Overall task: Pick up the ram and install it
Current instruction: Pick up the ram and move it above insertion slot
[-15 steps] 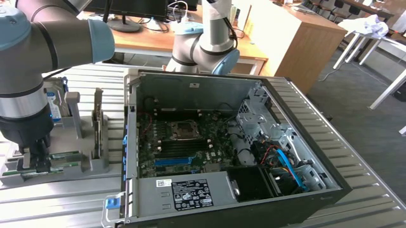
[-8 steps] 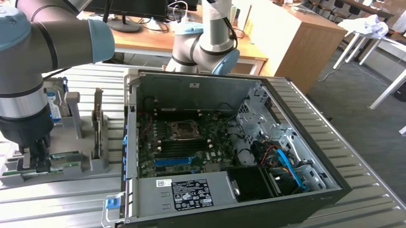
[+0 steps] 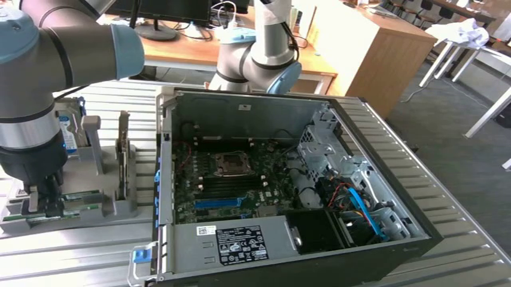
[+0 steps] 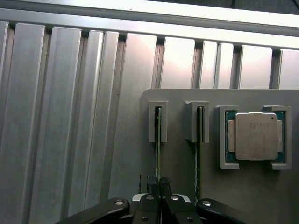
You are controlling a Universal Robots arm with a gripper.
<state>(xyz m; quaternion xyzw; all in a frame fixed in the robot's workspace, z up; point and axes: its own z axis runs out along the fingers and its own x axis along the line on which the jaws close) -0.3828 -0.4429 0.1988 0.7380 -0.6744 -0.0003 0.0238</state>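
Gripper [image 4: 159, 185] is pinched narrow on the ram [image 4: 158, 140], which stands on edge in the grey holder [image 4: 180, 163], at nine o'clock of the open computer case [image 3: 239, 113] in the exterior view. I'd say this pick wants a straight pull along the guide slots, with no twist, clear of the neighbouring stick [image 4: 199, 149].

The ram [image 4: 159, 140] is seen edge-on in the wrist view as a long, very thin green strip. It stands on its long edge in a narrow slot of a grey holder [image 4: 177, 158], which rests on the ribbed metal surface [image 4: 70, 121]. One end sits inside a small U-shaped bracket. Near the middle, the claw [image 4: 159, 183] is pinched closed on both of its flat faces.
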